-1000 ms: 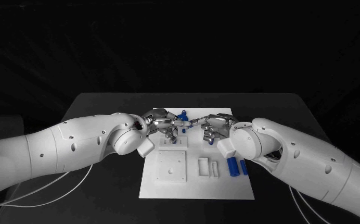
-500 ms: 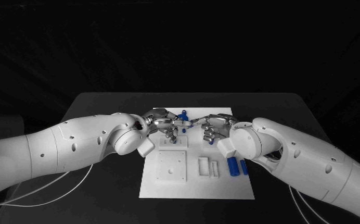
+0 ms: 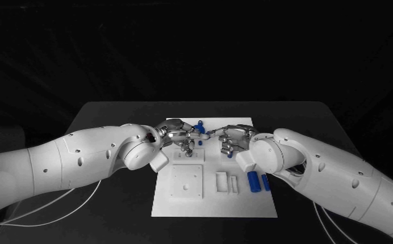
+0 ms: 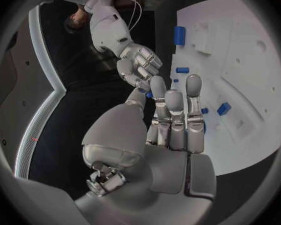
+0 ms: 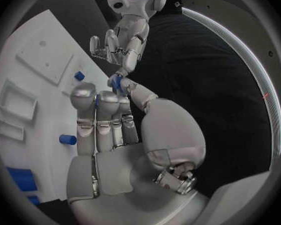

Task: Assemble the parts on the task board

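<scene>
A white board [image 3: 214,204] lies in the middle of a black table [image 3: 107,113]. Toward its near edge, two blue parts [image 3: 259,181] lie side by side on the right, next to narrow white slots [image 3: 227,183] and a square white block [image 3: 185,180] on the left.

Past these, the two hands meet over the middle of the board. The left hand [image 3: 180,136] comes in from the left, its fingers [image 4: 177,116] bent and spread apart, thumb reaching toward the other hand. The right hand [image 3: 231,138] comes in from the right, its fingers [image 5: 98,116] curled. Between the two thumb tips sits a small blue part [image 5: 117,81], touched by both; which hand really holds it cannot be told.

More small blue parts [image 4: 223,108] stand on the board under and around the hands. One blue part [image 3: 199,126] shows just beyond the fingertips, toward the far edge.
</scene>
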{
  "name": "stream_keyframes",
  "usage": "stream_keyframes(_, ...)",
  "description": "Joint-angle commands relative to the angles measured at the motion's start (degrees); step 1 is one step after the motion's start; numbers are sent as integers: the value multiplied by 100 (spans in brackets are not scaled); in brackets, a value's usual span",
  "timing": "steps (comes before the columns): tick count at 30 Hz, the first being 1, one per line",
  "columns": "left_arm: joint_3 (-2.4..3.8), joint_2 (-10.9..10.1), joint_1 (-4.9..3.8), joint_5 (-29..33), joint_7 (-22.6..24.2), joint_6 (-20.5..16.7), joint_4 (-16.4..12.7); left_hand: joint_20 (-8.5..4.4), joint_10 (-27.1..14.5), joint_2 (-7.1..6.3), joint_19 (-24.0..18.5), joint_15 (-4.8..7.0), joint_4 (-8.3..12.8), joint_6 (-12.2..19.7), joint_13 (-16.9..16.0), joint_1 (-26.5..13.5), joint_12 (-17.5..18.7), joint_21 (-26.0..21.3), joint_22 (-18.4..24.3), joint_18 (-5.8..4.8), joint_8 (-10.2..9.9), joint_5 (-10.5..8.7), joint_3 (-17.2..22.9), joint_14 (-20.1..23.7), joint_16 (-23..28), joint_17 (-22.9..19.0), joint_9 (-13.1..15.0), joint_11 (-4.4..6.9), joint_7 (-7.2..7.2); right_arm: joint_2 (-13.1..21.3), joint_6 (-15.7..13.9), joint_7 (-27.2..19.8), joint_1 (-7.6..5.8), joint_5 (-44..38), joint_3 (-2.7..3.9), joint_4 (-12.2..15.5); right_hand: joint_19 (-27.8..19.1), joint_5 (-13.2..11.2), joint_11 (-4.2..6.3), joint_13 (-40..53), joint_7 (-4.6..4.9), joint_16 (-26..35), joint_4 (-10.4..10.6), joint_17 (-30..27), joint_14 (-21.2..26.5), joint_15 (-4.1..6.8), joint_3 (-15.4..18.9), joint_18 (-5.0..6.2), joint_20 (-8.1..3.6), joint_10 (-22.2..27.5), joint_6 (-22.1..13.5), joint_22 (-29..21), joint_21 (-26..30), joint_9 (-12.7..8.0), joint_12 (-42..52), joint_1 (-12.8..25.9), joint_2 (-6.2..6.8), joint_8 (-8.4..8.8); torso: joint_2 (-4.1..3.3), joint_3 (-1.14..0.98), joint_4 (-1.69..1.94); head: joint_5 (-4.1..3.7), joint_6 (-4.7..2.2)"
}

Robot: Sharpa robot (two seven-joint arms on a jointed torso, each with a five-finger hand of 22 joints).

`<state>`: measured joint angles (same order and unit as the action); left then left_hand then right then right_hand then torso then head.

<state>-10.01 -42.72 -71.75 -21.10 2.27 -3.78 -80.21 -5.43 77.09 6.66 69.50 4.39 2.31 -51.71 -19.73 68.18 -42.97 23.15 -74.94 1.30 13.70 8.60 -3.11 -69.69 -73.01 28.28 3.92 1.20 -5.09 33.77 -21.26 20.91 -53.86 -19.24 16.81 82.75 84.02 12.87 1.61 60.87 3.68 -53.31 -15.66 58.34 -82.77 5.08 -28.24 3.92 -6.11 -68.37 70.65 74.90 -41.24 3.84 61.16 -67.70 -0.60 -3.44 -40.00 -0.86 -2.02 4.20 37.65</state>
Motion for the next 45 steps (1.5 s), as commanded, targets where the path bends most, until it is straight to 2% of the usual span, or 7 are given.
stream_keyframes(1,5,18,1,-17,114,186,-22,-4,-34,16,-27,7,58,-56,-3,90,-33,28,-107,65,-90,56,11,46,-29,1,-4,-15,2,-25,-18,-18,5,18,5,-15,122,-26,3,-18,10,17,12,-2,-14,20,-16,-31,-40,-29,27,496,24,10,-47,45,-44,-18,-1,1,2,-5,-3)
stream_keyframes(14,5,29,2,62,233,246,-27,-19,-18,322,-35,24,226,-195,-14,235,-54,70,-113,57,-154,203,171,41,-57,15,-1,1,45,-75,-2,-11,4,4,7,-47,120,-51,0,-28,12,30,15,-12,-10,18,-14,-29,-38,-17,18,495,31,10,-57,41,-52,-19,1,0,-2,-1,-6)
stream_keyframes(24,6,38,2,184,332,146,-25,-28,26,516,-29,32,343,-350,-15,265,-55,124,-112,64,-313,188,235,8,-66,28,5,3,58,-90,109,47,4,-19,7,-61,119,-47,0,-28,12,30,15,-11,-10,17,-13,-29,-37,-16,17,494,35,10,-57,40,-52,-19,-1,-1,0,0,-23)
stream_keyframes(28,6,45,2,235,334,96,-23,-29,42,516,-18,33,337,-354,-15,239,-54,139,-112,68,-335,159,215,-9,-70,32,5,4,53,-96,132,64,4,-29,7,-51,118,-40,0,-29,13,30,13,-10,-11,16,-13,-28,-35,-15,15,494,41,9,-56,39,-51,-19,0,-4,2,-1,-26)
stream_keyframes(31,6,55,2,259,312,65,-24,-29,61,485,-11,32,290,-375,-17,185,-54,151,-110,71,-348,7,160,-23,-70,35,6,5,50,-101,121,66,4,-42,7,-38,118,-28,0,-31,13,27,16,-8,-11,16,-14,-29,-36,-14,16,494,40,10,-56,45,-51,-20,-1,-5,3,-3,-28)
stream_keyframes(35,5,71,2,274,264,38,-32,-26,79,422,-6,30,182,-417,-17,161,-46,161,-108,74,-364,-342,81,-37,-68,41,9,2,45,-106,46,51,4,-60,7,-26,118,-28,0,-31,13,27,16,-8,-11,16,-14,-29,-36,-14,16,494,40,10,-56,45,-51,-20,3,-3,1,0,-31)
stream_keyframes(45,5,96,6,310,257,-57,-45,-32,105,421,5,36,191,-485,-20,272,-43,179,-109,76,-373,-284,110,-56,-75,56,9,11,56,-111,-67,34,4,-75,7,-19,119,-12,1,-22,12,30,14,-10,-12,18,-25,-27,-37,-22,19,493,43,10,-44,50,-50,-20,1,-2,-3,8,-38)
